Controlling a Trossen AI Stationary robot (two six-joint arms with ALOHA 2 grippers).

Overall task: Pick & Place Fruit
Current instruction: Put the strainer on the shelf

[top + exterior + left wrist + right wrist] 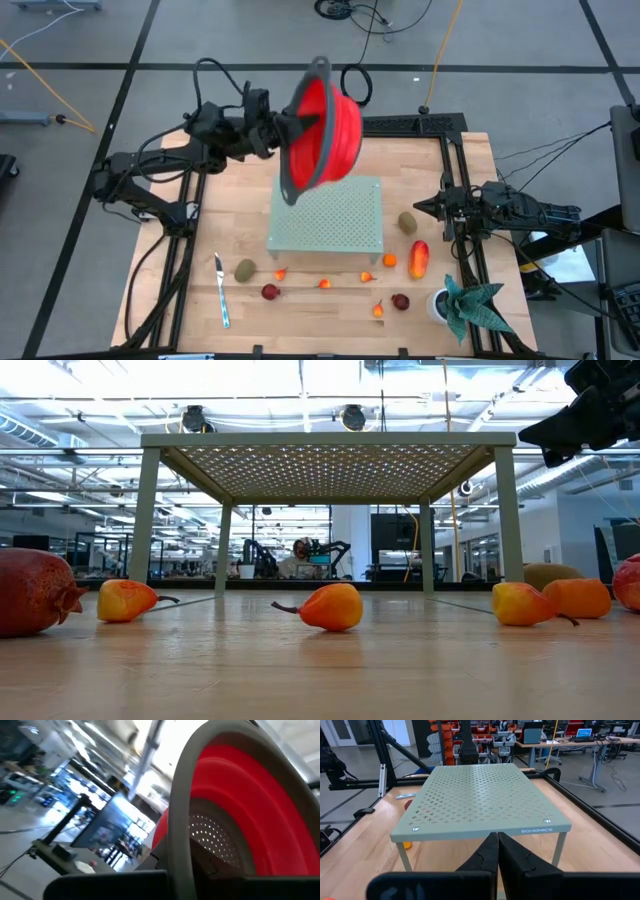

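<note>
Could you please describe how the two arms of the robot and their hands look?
Both arms are dark, nearly black, built from jointed segments, with black cables looping along them. The left arm carries thick curling cables near its wrist; its hand is black. The right hand has two dark, wedge-shaped fingers tapering to narrow tips, mounted on a blocky black wrist. No markings are readable.

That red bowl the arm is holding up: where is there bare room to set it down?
The top of the perforated stand is bare. So is the wood on its left, toward the left arm. The front strip is crowded: knife, kiwis, small orange pieces, dark red fruit and the potted plant.
</note>
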